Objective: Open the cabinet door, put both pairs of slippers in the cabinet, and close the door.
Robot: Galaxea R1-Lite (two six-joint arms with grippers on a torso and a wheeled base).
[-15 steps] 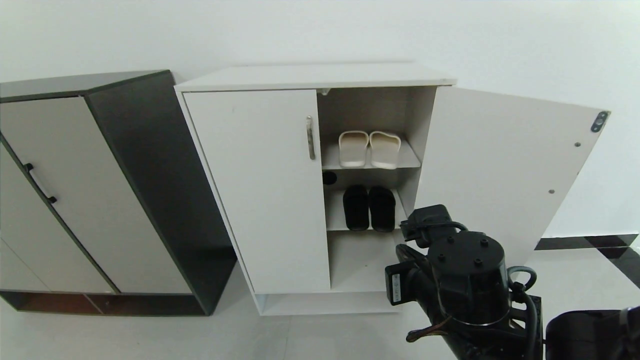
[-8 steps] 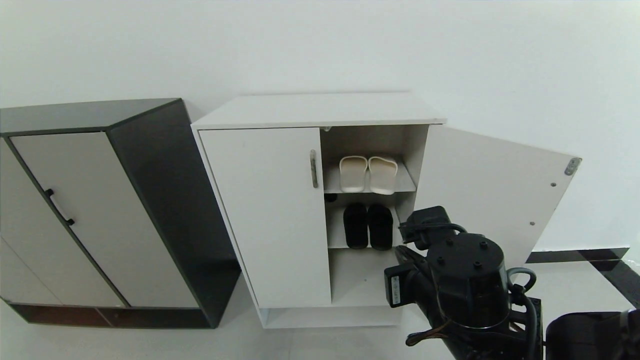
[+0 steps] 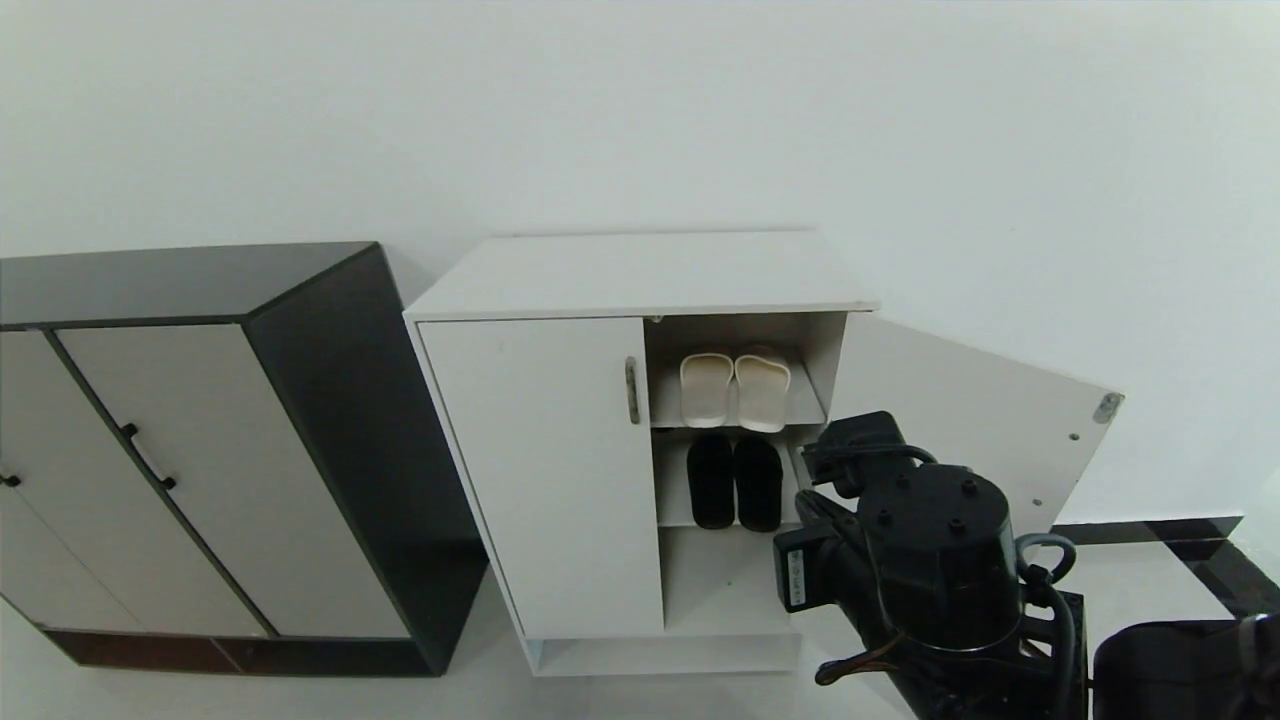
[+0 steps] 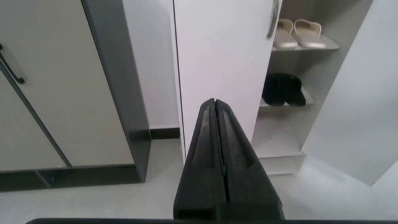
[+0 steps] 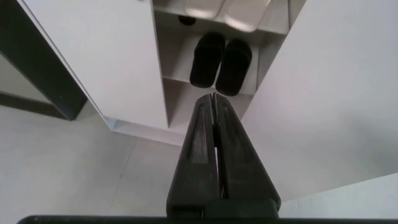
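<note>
**Cabinet with both pairs stowed, right door open.** The white cabinet [image 3: 640,275] stands on the floor [image 3: 300,695] against a plain wall [image 3: 640,120]. Its right door [image 3: 960,410] is swung wide toward 3 o'clock. Its left door [image 3: 540,470] is shut and carries a metal handle [image 3: 632,390] at its inner edge.

In the open half, the cream slippers [image 3: 735,388] lie side by side on the upper shelf [image 3: 808,408]. At 6 o'clock from them, the black slippers [image 3: 735,482] lie side by side on the lower shelf [image 3: 672,505].

A dark cabinet [image 3: 330,400] with pale, shut doors stands just beside the white one, at its 9 o'clock.

The right arm [image 3: 930,560] is in the foreground, at 5 o'clock from the open compartment and in front of the lower part of the open door.

In its wrist view, the right tool [image 5: 214,98] has its two fingers pressed flat together with nothing between them. The black slippers lie beyond its tip, well apart from it.

The left tool [image 4: 215,102] is likewise closed tight and holds nothing. It is directed at the lower part of the shut left door and is clear of the cabinet.
</note>
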